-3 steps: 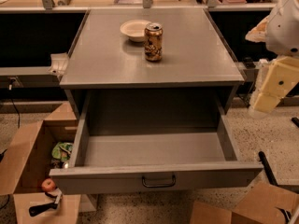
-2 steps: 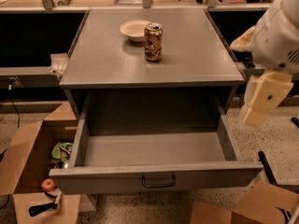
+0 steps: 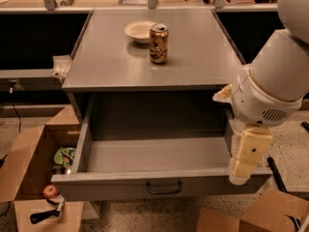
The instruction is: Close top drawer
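The arm (image 3: 273,88) has swung in from the right edge of the frame and dropped lower in the last second. Its gripper (image 3: 241,172) now hangs at the right front corner of the drawer (image 3: 106,190), where before it was off to the side, well clear of it. Whether the gripper is spread or pressed together I cannot tell from where I stand.

To me that looks like lining up for a push; no closing has begun. The drawer is pulled fully out across the lower middle of the frame, its handle (image 3: 164,187) at centre front (untouched, as far as I can see).

Inside the drawer I see nothing but bare grey floor. The open box (image 3: 19,163) at lower left holds an apple (image 3: 49,191), something green (image 3: 63,156) and a dark tool (image 3: 44,215). Up on the cabinet top (image 3: 198,57) a bowl (image 3: 139,31) sits just beside a can (image 3: 158,43); the bowl looks empty.
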Robot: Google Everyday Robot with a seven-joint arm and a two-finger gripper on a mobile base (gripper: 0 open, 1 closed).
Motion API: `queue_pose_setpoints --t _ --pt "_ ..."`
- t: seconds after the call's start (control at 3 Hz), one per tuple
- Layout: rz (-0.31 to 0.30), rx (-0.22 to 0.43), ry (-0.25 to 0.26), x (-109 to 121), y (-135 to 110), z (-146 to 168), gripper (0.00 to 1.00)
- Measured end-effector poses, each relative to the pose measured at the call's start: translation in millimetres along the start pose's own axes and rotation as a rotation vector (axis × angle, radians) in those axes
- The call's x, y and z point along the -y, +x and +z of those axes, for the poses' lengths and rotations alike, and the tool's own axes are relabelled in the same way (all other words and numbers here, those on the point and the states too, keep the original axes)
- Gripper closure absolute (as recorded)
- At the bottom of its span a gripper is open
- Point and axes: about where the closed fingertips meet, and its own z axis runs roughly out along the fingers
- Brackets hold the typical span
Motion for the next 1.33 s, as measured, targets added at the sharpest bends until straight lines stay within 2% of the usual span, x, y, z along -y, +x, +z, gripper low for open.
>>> queue_pose_setpoints --t 0.33,0.67,1.33 --pt "0.000 0.000 0.000 0.0 0.0 0.0 0.00" --pt "-0.015 -0.001 -0.022 -9.7 4.8 23.5 0.16" --pt "-0.007 -0.003 -0.105 -62.5 26.9 105.4 0.63"
